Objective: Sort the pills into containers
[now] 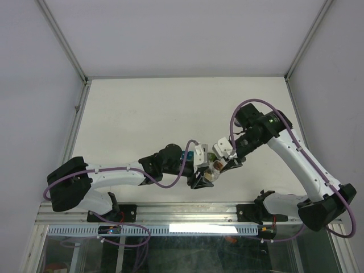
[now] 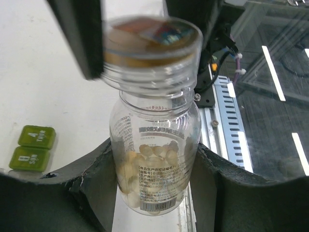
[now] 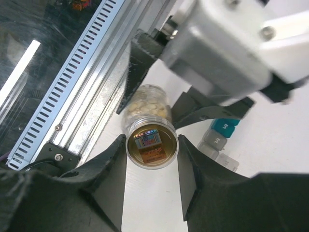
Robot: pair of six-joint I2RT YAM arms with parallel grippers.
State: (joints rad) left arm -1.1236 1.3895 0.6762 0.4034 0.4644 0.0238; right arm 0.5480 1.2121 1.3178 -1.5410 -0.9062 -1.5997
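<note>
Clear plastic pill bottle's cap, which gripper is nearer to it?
Right. The right gripper grips the cap of the clear plastic pill bottle; the left gripper clamps its body, below the neck.

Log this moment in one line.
left gripper: clamps pill bottle | right gripper: clamps cap | cap: on | pills: in bottle | containers: on table nearby

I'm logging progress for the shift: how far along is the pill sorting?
Done: nothing sorted that shows; the pills in view sit inside the clear bottle. In hand: the left gripper clamps the bottle's body, and the right gripper has its jaws on the cap, not yet off. Left: remove the cap and drop pills into the containers, whose visible lids are shut.
</note>
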